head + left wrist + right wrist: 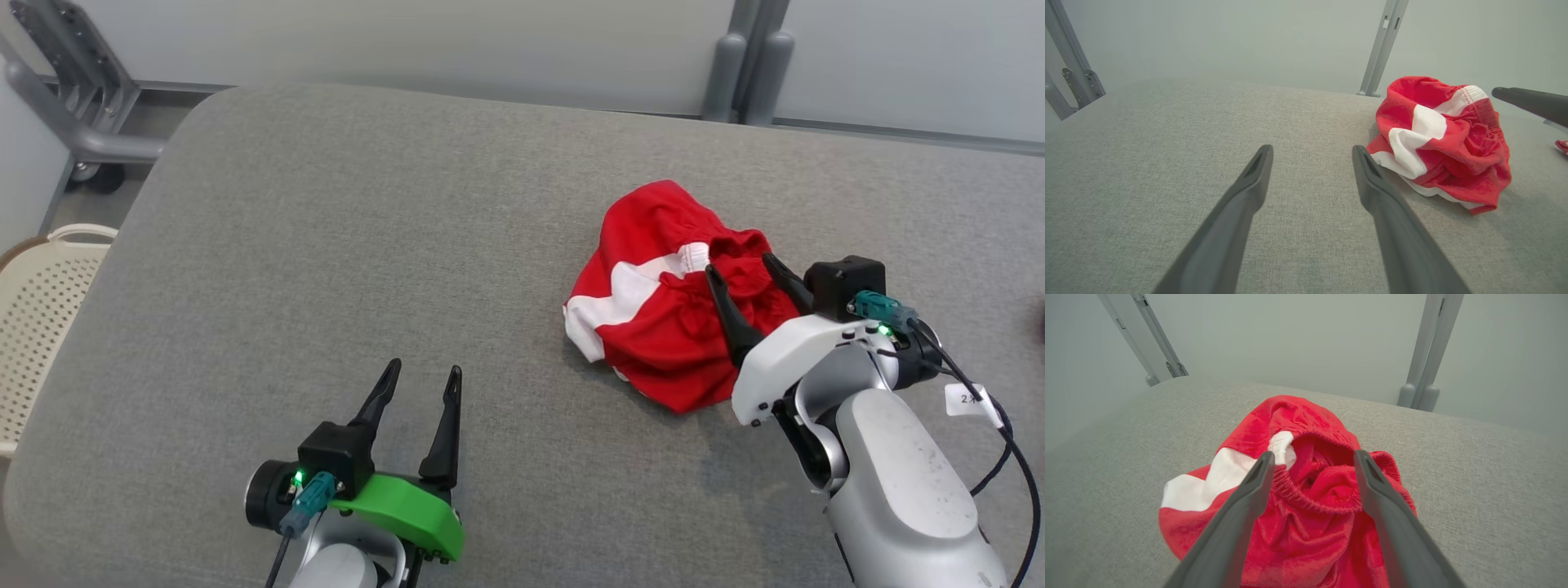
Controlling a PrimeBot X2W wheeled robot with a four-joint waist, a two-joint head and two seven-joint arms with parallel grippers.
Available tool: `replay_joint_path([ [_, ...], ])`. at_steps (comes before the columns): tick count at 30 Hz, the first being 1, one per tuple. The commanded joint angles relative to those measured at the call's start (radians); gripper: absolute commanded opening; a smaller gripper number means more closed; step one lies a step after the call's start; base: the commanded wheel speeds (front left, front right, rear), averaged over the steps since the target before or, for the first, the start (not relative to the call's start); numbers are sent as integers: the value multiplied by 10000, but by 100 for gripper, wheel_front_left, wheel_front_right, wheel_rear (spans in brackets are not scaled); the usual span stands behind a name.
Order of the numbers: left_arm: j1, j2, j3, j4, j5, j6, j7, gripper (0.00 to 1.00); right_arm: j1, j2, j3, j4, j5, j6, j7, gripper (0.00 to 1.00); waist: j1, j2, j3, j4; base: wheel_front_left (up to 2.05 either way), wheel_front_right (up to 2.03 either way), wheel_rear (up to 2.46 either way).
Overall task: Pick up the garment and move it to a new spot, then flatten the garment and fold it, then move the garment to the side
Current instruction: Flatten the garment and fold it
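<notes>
a grey fabric-covered bench (pixel 326 245) with rounded corners stood before a pale, evenly lit wall (pixel 408 41). two grey metal posts (pixel 747 73) rose behind its far edge. at the far left a grey wheeled frame (pixel 90 139) stood on a light floor (pixel 82 208), with a cream perforated basket (pixel 41 310) nearer.

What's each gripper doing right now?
Left gripper: open, empty.
Right gripper: open over the garment, nothing gripped.
</notes>
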Motion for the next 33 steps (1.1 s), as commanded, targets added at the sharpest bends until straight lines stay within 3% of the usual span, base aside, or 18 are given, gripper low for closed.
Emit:
replay_joint_path([
  [1, 127, -50, 57, -17, 128, -45, 2, 100, -234, -134, 39, 291, -13, 1, 56, 100, 0, 107, 164, 493, 0, 0, 0],
  [9, 273, -352, 370, -15, 414, -214, 1, 100, -1006, -379, 288, 1722, 445, 1, 241, 100, 0, 107, 286, 1021, 0, 0, 0],
  [10, 293, -381, 406, -3, 456, -243, 1, 100, -1098, -420, 304, 1887, 453, 1, 271, 92, 0, 107, 301, 1056, 0, 0, 0],
  [11, 315, -415, 431, 12, 500, -289, 2, 100, -1191, -449, 323, 2017, 431, 1, 243, 49, 0, 107, 308, 1088, 0, 0, 0],
  [12, 338, -455, 464, 27, 524, -309, 2, 100, -1286, -454, 322, 2099, 395, 1, 158, 38, 0, 107, 309, 1114, 0, 0, 0],
  [13, 359, -488, 496, 43, 568, -339, 1, 100, -1357, -430, 323, 2180, 405, 1, 105, 11, 0, 107, 304, 1132, 0, 0, 0],
  [14, 381, -517, 539, 57, 595, -373, 2, 100, -1418, -386, 352, 2216, 484, 1, 35, 0, 0, 107, 297, 1138, 0, 0, 0],
  [22, 546, -648, 868, 141, 804, -507, 1, 100, -2030, -65, 1130, 1541, 1479, 1, -357, 0, 0, 107, 175, 920, 0, 0, 0],
  [24, 541, -687, 930, 186, 882, -586, 1, 100, -2262, 49, 1614, 907, 2283, 2, -277, 0, 0, 107, 105, 830, 0, 0, 0],
  [33, 641, -815, 983, 432, 945, -744, 2, 100, -2684, 112, 2281, -805, 3737, 2, -161, 0, 0, 107, -294, 651, 0, 0, 0],
])
